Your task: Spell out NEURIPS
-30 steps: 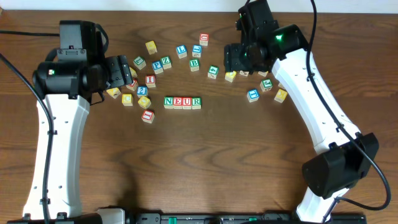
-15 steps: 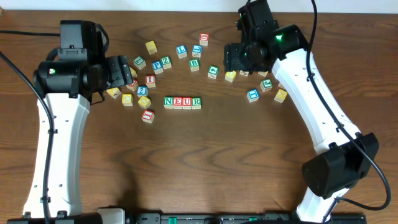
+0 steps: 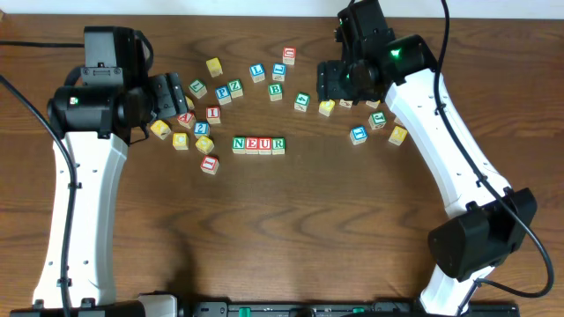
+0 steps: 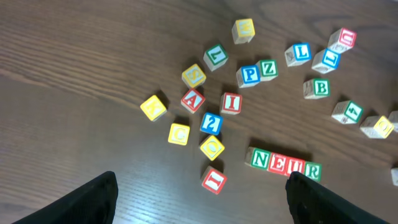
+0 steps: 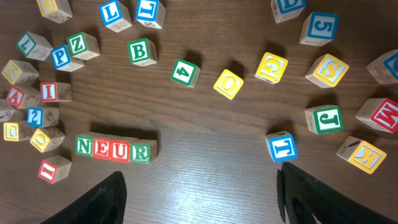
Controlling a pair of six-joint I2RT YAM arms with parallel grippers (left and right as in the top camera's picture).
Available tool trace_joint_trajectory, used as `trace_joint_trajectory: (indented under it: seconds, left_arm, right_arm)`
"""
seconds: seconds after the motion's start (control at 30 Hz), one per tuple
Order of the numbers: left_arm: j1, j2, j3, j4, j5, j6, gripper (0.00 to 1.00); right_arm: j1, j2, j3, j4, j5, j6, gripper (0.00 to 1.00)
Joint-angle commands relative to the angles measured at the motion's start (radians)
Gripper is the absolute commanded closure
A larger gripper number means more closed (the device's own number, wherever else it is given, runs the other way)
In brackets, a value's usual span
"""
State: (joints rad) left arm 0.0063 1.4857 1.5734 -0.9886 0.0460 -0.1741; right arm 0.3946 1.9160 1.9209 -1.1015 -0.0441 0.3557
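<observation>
Where a dark wooden table (image 3: 291,229) carries scattered letter cubes (image 3: 275,90), left gripper (image 4: 199,205) spread wide and empty above them, right gripper (image 5: 202,199) part open, holding nothing, NEUR row (image 3: 258,144) side by side mid-table, red I cube (image 3: 212,114) and blue P cube (image 3: 222,92) loose to its upper left.

A robotics lab: left arm (image 3: 84,194) and right arm (image 3: 449,150) (both cabled) at a wooden table (image 3: 291,229).

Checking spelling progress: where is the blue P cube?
Overhead view, left of centre: blue P cube beside the green Z cube, up-left of the NEUR row.
</observation>
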Motion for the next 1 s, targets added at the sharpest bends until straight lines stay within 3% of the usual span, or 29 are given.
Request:
trace_joint_trajectory:
  seconds: [0.0, 0.57, 0.97]
  left_arm:
    - [0.003, 0.03, 0.001, 0.022, 0.001, -0.023, 0.15]
    - [-0.072, 0.187, 0.026, 0.089, 0.032, -0.027, 0.15]
    - [-0.079, 0.363, 0.2, -0.02, 0.032, -0.029, 0.15]
  right_arm:
    - [-0.005, 0.009, 0.009, 0.008, 0.016, 0.01, 0.26]
    - [-0.01, 0.009, 0.009, 0.01, 0.038, 0.01, 0.25]
    - [-0.01, 0.009, 0.009, 0.003, 0.038, 0.01, 0.24]
